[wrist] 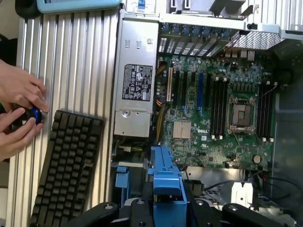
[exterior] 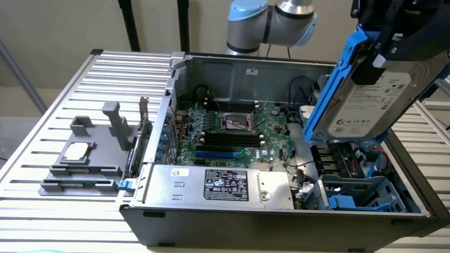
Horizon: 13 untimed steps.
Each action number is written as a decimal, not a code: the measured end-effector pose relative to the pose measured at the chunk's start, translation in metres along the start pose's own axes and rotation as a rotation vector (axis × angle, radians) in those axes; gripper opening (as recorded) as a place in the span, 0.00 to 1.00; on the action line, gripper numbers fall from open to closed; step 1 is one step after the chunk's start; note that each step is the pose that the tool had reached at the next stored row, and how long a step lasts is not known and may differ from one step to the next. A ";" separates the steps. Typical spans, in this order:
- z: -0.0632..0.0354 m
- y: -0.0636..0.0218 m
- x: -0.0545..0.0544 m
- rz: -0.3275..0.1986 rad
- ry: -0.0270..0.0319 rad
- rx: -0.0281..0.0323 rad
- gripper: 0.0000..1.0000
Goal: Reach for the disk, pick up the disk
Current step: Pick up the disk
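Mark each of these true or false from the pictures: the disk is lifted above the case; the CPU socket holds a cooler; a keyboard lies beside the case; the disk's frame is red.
1. The disk is held up by the gripper, above the open computer case. True.
2. The CPU socket holds a cooler. False: the socket is bare, with nothing mounted on it.
3. A black keyboard lies on the slatted table beside the case. True.
4. The disk's frame is red. False: it is bright blue.
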State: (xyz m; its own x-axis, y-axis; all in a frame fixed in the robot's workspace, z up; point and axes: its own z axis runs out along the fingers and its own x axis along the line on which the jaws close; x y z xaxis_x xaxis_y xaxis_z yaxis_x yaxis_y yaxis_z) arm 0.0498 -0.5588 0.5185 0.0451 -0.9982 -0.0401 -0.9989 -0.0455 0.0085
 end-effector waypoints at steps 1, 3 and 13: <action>-0.0001 -0.0035 0.002 0.000 -0.0001 0.0000 0.33; -0.0004 -0.0104 0.007 0.000 0.0000 0.0000 0.33; -0.0002 -0.0423 0.029 0.000 -0.0003 0.0008 0.33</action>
State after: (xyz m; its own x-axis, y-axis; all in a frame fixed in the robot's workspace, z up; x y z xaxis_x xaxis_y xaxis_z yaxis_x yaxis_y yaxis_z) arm 0.0933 -0.5856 0.5172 0.0451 -0.9982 -0.0404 -0.9989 -0.0454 0.0077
